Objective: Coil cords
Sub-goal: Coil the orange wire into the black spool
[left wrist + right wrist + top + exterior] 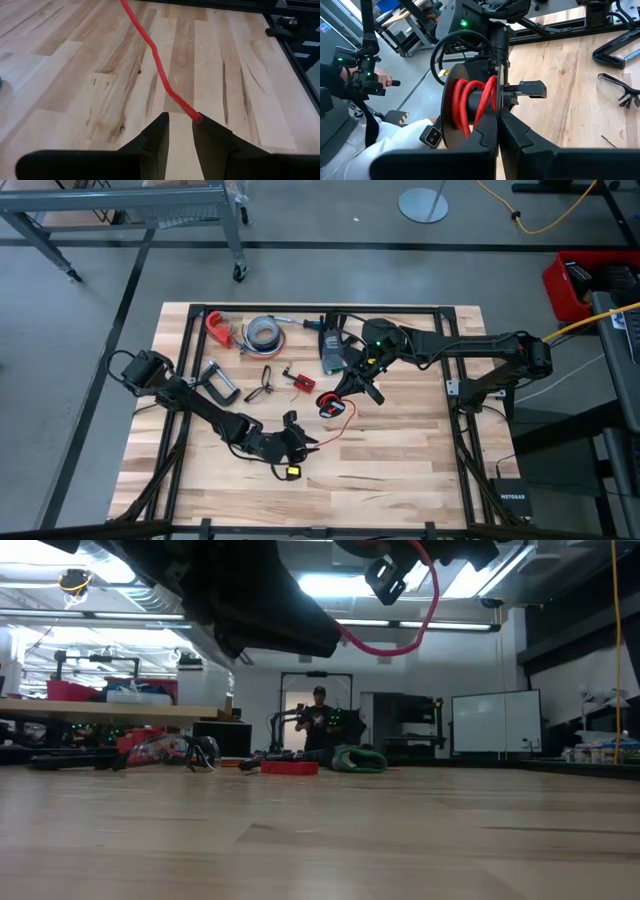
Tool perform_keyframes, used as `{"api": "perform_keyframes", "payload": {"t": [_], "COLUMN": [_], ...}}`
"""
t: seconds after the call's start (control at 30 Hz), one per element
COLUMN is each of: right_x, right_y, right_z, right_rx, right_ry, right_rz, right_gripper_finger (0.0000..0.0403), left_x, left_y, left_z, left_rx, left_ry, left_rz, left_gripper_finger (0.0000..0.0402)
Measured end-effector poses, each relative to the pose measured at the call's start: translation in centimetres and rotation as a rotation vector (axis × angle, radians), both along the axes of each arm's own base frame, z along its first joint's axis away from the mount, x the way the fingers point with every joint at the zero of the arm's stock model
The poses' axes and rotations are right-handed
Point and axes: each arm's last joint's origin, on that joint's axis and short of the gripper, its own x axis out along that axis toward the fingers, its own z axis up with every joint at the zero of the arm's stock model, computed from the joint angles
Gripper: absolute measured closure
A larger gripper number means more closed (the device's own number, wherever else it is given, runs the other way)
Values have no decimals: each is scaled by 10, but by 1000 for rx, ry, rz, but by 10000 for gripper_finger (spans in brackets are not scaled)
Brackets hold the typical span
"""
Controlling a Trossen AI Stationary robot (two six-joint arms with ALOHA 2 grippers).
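A thin red cord (343, 420) runs slack through the air from a black reel (328, 403) to my left gripper (313, 443) near the table's middle. Several red turns (472, 102) are wound on the reel, and a black part of my left gripper shows behind it. My right gripper (499, 122) is shut on the reel above the table's centre. My left gripper (180, 122) stands open a little way, with bare wood showing between its fingers. In the low view the cord (405, 638) droops in a loop under the raised reel. My left gripper touches the red cord at the tip of one finger (199, 120), where the cord (192, 112) meets the finger's inner edge and goes out of sight. Whether it is clamped there, I cannot tell. From the finger the cord rises away over the table. My right gripper pinches the rim of the reel's thin black flange (496, 102) between its two fingers. The fingers come nearly level from the table's right side. The reel stands on edge, lifted clear of the table, with the cord trailing from it.
Along the far side lie an orange clamp (218, 328), a grey tape roll (265, 332), a C-clamp (220, 383), safety glasses (262, 386) and a small red part (300, 380). A person (365, 80) stands off the table. The near right of the tabletop (420, 470) is bare wood.
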Motion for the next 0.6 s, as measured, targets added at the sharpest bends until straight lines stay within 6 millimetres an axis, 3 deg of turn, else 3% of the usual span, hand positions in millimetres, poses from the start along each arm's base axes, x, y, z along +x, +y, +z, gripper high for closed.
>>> {"api": "perform_keyframes", "payload": {"t": [0.6], "right_x": [0], "right_y": [-1], "right_z": [0], "right_rx": [-15], "right_ry": [3], "right_rz": [-32], "right_gripper_finger": [400], "left_x": [3], "left_y": [-2], "left_z": [6], "left_rx": [-28], "left_ry": [-66], "left_rz": [0], "left_gripper_finger": [325]}}
